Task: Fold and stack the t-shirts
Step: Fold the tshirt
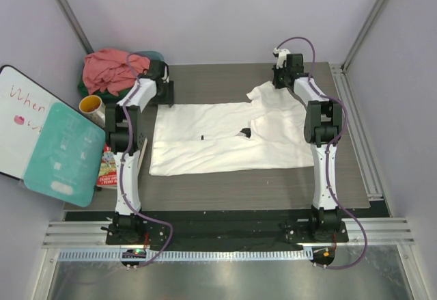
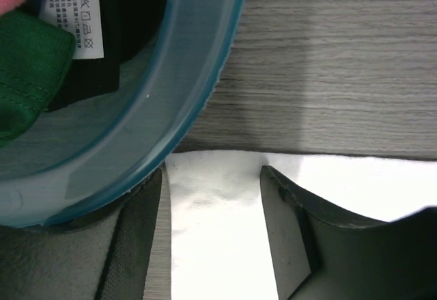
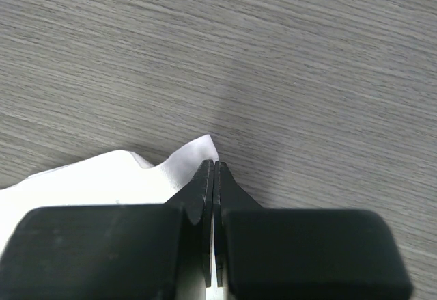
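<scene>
The white t-shirt [image 1: 218, 143] lies spread flat across the table, with a small black mark near its middle. My left gripper [image 1: 162, 88] is at its back left corner, next to the teal basin. In the left wrist view this gripper [image 2: 212, 204] is open, and the white cloth [image 2: 212, 238] lies between its fingers [image 2: 287, 232]. My right gripper [image 1: 282, 76] is at the shirt's back right sleeve. Its jaws [image 3: 214, 167] are shut on the white cloth's edge [image 3: 102, 177]. A salmon-pink t-shirt [image 1: 109, 67] and a dark green one [image 2: 27, 74] lie bunched in the basin.
The teal basin [image 2: 177, 88] stands at the table's back left corner, its rim just above my left fingers. Left of the table are a whiteboard [image 1: 13, 122], a teal board [image 1: 61, 153], a yellow cup [image 1: 91, 104] and a packet [image 1: 107, 167]. A metal rail [image 1: 355, 129] runs along the right edge.
</scene>
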Motion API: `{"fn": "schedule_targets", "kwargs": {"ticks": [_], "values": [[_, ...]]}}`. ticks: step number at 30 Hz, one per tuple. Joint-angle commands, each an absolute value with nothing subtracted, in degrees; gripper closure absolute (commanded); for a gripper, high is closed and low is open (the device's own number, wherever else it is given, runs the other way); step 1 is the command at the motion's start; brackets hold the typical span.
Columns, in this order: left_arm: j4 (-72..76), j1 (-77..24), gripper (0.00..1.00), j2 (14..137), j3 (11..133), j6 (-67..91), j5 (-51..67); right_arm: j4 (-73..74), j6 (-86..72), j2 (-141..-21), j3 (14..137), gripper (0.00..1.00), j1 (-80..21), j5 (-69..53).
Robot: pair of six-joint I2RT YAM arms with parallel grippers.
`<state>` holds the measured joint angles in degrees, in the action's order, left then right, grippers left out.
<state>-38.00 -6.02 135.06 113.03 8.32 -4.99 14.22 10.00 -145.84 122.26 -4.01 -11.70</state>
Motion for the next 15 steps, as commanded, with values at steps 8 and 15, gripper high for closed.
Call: {"fn": "schedule_targets", "kwargs": {"ticks": [8,15], "values": [[-27.95,-4.66,0.55,137.81,114.43,3.25,-5.8,15.82,11.07,-141.59,121.99,0.99,-4.66,-10.99],[-28.12,-4.66,0.85,137.46,113.56,2.29,-7.21,15.82,11.16,-141.33,121.73,0.99,-4.57,-10.99]]}}
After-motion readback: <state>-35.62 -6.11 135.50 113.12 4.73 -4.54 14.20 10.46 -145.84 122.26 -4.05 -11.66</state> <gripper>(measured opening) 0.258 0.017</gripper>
